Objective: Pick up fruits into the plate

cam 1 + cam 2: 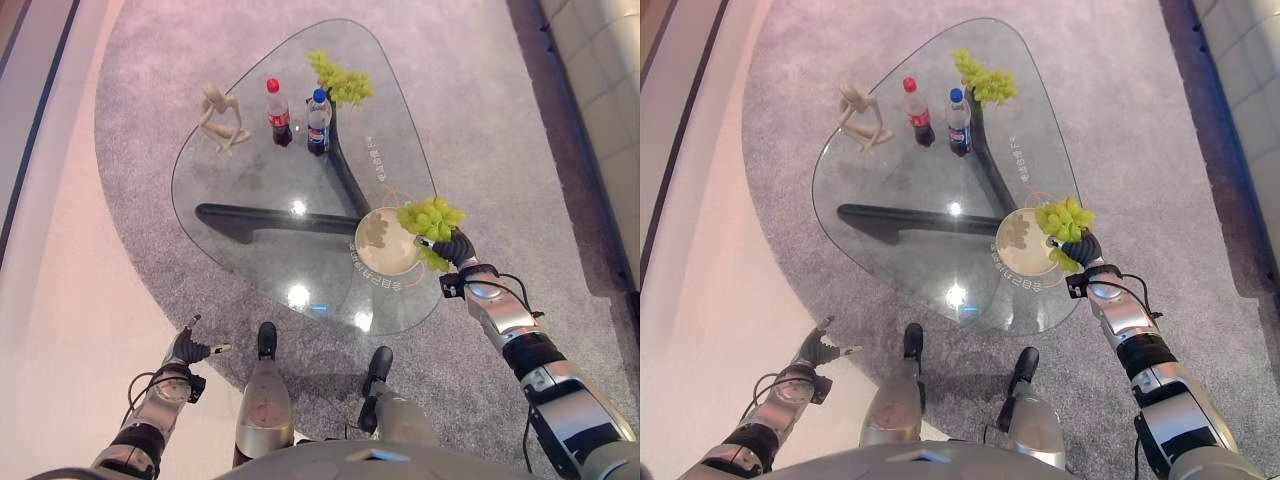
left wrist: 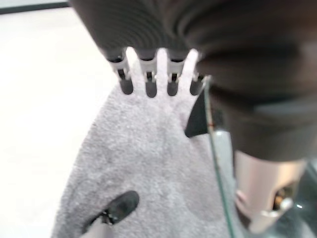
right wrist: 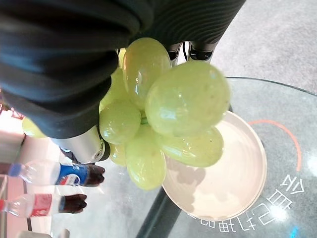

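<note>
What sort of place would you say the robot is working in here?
Probably a lounge or showroom-style living area: a low glass coffee table stands on a grey carpet, with a small decorative figurine and two drink bottles on it.

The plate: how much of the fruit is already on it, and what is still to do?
Nothing looks done: the plate on the glass table holds no fruit. In hand: the right hand grips a bunch of green grapes at the plate's edge, not released. Left: setting it down and fetching the second grape bunch at the far end. The left hand hangs open, away from the table.
</note>
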Motion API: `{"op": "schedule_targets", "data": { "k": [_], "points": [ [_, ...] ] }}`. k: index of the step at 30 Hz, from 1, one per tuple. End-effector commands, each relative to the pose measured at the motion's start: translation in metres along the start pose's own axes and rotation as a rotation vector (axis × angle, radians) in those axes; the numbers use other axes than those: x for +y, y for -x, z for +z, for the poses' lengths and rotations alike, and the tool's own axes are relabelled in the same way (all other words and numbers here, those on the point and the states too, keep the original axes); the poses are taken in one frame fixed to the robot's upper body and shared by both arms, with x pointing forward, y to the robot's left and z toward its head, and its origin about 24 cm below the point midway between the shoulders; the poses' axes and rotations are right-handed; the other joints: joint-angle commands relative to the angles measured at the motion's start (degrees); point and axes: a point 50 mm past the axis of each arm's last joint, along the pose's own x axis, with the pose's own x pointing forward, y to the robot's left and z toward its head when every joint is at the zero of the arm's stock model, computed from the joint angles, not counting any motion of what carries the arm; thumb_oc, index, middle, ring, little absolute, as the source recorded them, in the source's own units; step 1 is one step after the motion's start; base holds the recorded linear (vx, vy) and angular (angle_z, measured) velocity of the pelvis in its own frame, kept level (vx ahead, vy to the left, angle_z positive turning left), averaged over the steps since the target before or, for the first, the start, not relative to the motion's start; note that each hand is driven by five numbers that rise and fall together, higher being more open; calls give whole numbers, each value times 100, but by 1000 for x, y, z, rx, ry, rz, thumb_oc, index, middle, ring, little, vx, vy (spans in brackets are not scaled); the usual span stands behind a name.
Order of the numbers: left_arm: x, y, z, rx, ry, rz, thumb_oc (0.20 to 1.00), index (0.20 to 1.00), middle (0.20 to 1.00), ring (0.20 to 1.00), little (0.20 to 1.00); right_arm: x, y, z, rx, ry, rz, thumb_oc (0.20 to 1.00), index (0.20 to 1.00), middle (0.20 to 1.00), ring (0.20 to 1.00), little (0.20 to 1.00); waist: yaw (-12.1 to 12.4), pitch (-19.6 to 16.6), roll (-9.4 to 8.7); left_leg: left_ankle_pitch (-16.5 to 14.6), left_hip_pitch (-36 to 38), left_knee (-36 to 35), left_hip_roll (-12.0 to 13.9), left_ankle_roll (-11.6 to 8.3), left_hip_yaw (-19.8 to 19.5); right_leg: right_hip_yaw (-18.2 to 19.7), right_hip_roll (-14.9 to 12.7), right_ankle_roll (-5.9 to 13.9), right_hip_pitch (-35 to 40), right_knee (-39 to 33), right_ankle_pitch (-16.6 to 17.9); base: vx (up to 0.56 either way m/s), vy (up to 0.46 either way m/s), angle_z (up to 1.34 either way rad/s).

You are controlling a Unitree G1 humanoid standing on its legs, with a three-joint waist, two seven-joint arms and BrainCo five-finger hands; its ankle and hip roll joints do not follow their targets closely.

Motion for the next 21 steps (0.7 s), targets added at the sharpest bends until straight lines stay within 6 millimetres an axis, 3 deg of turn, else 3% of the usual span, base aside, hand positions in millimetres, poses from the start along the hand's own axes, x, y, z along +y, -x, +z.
{"op": "schedule_targets", "data": {
  "k": [1, 6, 11, 17, 21],
  "points": [
    [13, -8, 10, -38, 14, 78, 1000, 1000, 1000, 1000, 1000, -10, -12, 33, -120, -4, -69, 200, 200, 200, 200, 200, 66, 150, -83, -514, -338, 201, -429, 260, -94, 3, -68, -70, -251, 845, -664, 17, -44, 5],
    [13, -13, 29, -107, 46, 82, 1000, 1000, 1000, 1000, 1000, -29, -21, 35, -75, -26, -125, 200, 200, 200, 200, 200, 174, 412, 36, -535, -614, 405, -524, 261, -220, -12, -72, -114, -463, 1005, -703, -10, -13, 11],
    [9, -16, 49, -174, 81, 82, 1000, 1000, 1000, 1000, 1000, -63, -31, 44, -34, -46, -201, 200, 200, 200, 200, 200, 335, 851, 347, -547, -1293, 1021, -757, 283, -337, -151, -185, -189, -1054, 1630, -815, -57, 35, 9],
    [3, -11, 45, -190, 55, 62, 1000, 1000, 1000, 1000, 1000, -95, -34, 59, -35, -18, -309, 200, 200, 200, 200, 200, 548, 851, 555, -534, -2191, 1332, -947, 393, -524, -287, -337, -216, -2056, 2221, -904, 18, -20, 16],
    [3, -9, 42, -191, 47, 63, 1000, 1000, 1000, 1000, 1000, -104, -36, 72, -43, 1, -336, 200, 200, 200, 200, 200, 607, 851, 573, -500, -2560, 1456, -989, 445, -547, -310, -393, -218, -2502, 2486, -910, 21, 1, 15]
  ]
}}
